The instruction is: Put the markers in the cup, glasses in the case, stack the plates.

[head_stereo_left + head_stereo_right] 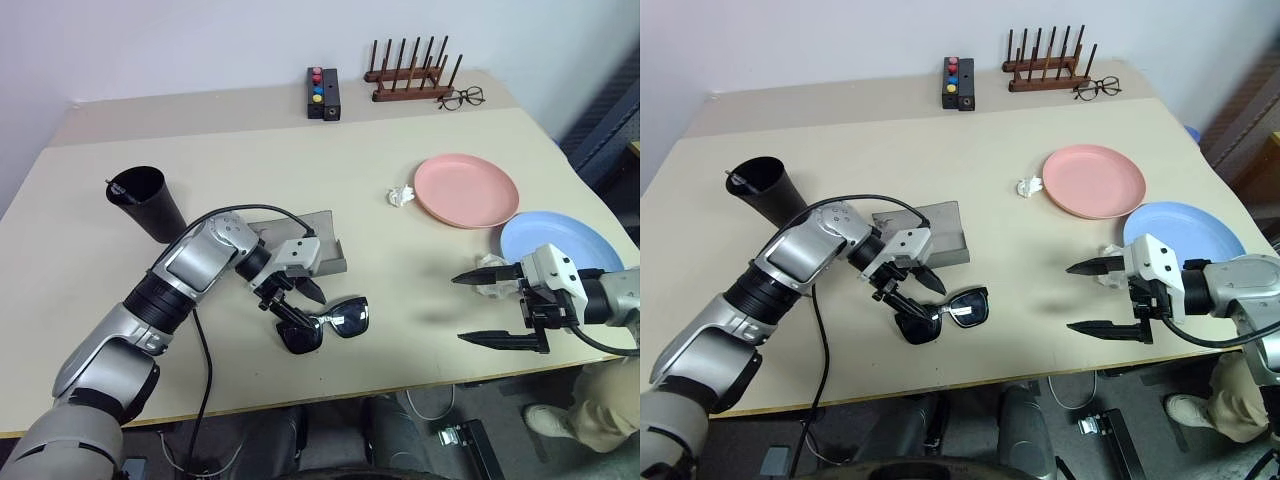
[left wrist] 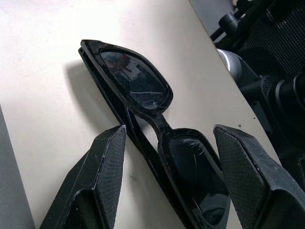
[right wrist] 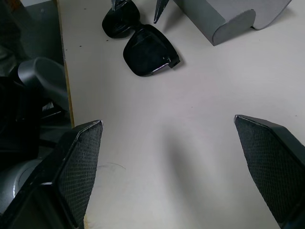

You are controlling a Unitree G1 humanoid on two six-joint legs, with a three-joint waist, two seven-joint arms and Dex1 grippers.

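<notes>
The black sunglasses (image 1: 340, 320) lie folded on the table just in front of the grey case (image 1: 318, 250), which stands open. My left gripper (image 1: 303, 310) is open, its fingers straddling one lens of the glasses (image 2: 138, 81) with a small gap on each side. The black cup (image 1: 145, 203) stands at the left, with a slim dark stick poking above its rim. The pink plate (image 1: 466, 190) and the blue plate (image 1: 560, 240) lie side by side at the right. My right gripper (image 1: 458, 309) hovers wide open and holding nothing, beside the blue plate.
Two crumpled bits of white paper lie near the plates, one (image 1: 401, 196) by the pink plate, one (image 1: 490, 265) behind my right gripper. At the back stand a black box with coloured buttons (image 1: 322, 92), a wooden rack (image 1: 410, 75) and wire-framed spectacles (image 1: 462, 97).
</notes>
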